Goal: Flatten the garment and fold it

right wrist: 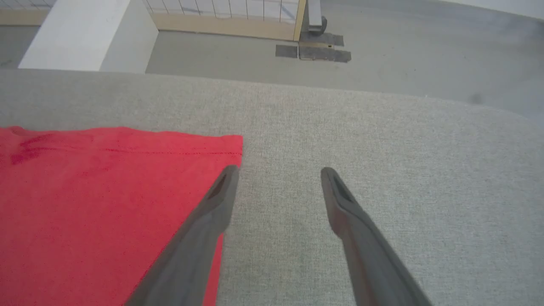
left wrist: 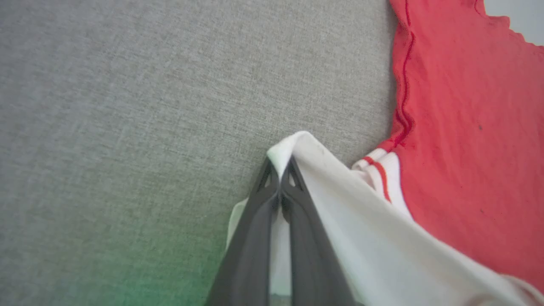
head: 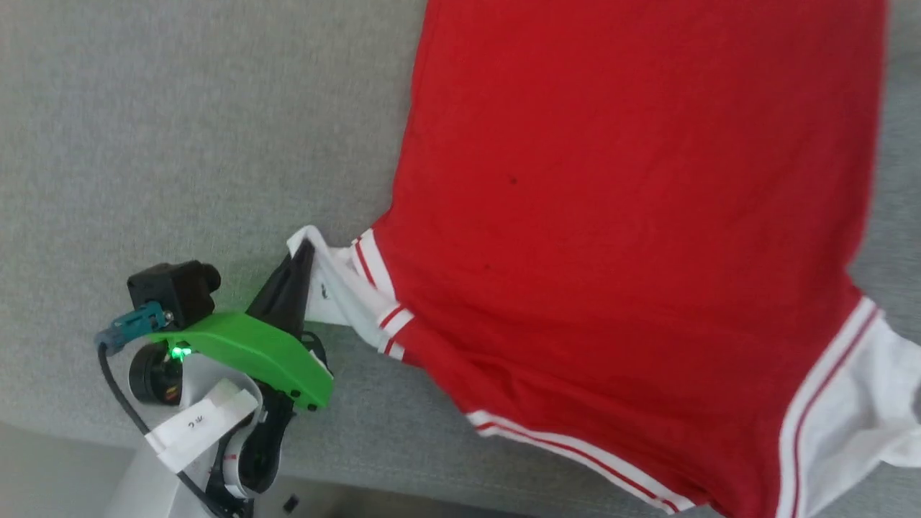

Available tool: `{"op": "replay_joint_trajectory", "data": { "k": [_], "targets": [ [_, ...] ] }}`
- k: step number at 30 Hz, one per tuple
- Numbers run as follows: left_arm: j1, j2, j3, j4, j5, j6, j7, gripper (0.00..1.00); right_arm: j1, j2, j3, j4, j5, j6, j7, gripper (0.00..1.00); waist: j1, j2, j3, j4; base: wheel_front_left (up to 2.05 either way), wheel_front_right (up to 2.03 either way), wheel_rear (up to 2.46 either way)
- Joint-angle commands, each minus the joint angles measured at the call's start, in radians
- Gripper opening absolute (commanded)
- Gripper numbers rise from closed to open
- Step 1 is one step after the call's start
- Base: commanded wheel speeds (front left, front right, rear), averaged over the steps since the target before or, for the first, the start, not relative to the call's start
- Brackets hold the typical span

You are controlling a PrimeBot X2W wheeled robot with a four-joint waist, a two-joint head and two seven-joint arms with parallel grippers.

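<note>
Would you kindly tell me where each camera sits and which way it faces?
Head view: on the head, looking down at the shirt on the grey surface; left gripper shows.
Left wrist view: along the shut left gripper, pinching the white sleeve.
Right wrist view: along the open right gripper, over the shirt's hem.
All share the shirt.

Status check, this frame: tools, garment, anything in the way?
Left tool shut on white sleeve. Right tool open beside hem corner. The garment spread on grey surface, plain red side up. No obstruction seen.
</note>
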State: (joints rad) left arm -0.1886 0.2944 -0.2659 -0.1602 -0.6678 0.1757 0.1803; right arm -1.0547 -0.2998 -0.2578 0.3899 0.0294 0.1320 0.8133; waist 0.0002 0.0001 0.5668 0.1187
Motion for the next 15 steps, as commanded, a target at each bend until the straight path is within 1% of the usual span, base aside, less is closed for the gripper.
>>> {"op": "replay_joint_trajectory", "data": {
  "k": [1, 4, 6, 15],
  "targets": [
    [-0.007, -0.004, -0.005, 0.000, 0.004, -0.002, -0.001, 0.00, -0.026, -0.012, 0.016, 0.008, -0.020, -0.001, 0.040, 1.00, -0.0002, -0.0001, 0.140, 0.092, 0.00, 0.00, 0.00],
    [0.002, -0.006, -0.011, -0.026, 0.009, -0.001, -0.009, 0.00, -0.063, -0.032, 0.048, 0.009, -0.043, -0.001, 0.112, 1.00, -0.0002, -0.0001, 0.171, 0.100, 0.00, 0.00, 0.00],
    [0.008, -0.007, -0.013, -0.042, 0.011, 0.001, -0.014, 0.00, -0.080, -0.040, 0.071, 0.001, -0.046, -0.001, 0.140, 1.00, -0.0002, -0.0001, 0.188, 0.103, 0.00, 0.00, 0.00],
    [0.011, -0.009, -0.027, -0.069, 0.015, 0.001, -0.015, 0.00, -0.096, -0.056, 0.154, -0.009, -0.026, -0.001, 0.185, 1.00, -0.0002, -0.0001, 0.224, 0.106, 0.00, 0.00, 0.00]
  ]
}}
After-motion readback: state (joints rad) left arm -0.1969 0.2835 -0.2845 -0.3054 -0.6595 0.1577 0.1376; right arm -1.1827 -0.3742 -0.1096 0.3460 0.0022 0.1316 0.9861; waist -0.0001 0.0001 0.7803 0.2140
